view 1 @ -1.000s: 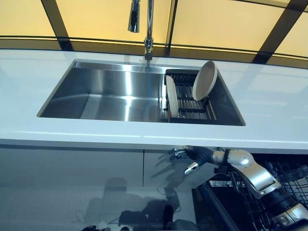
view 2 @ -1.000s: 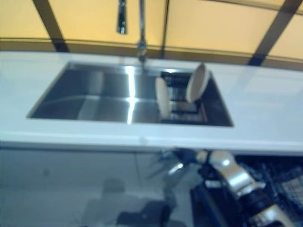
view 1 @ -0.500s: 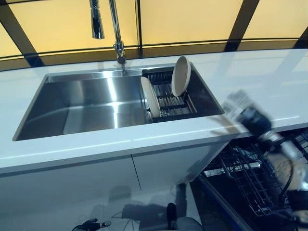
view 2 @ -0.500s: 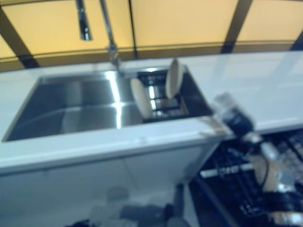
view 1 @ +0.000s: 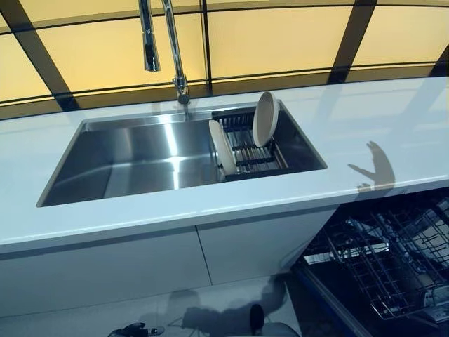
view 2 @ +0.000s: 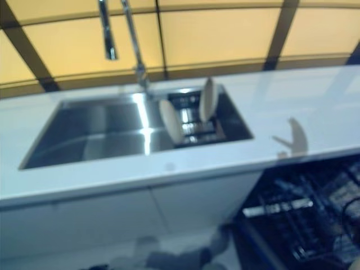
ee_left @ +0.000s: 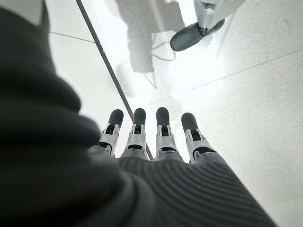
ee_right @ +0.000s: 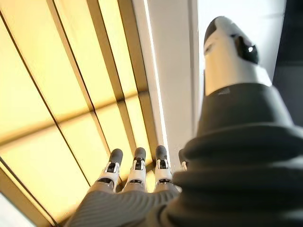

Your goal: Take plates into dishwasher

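Two plates [view 1: 265,118] upright in sink rack [view 1: 247,147]

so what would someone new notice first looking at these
Probably the two pale plates standing on edge in the dark rack at the right end of the steel sink, under the tall faucet. Next, the open dishwasher's wire rack, pulled out at the lower right below the white counter. Neither hand holds anything: the left hand points at the floor and the right hand at the yellow panels, fingers straight.
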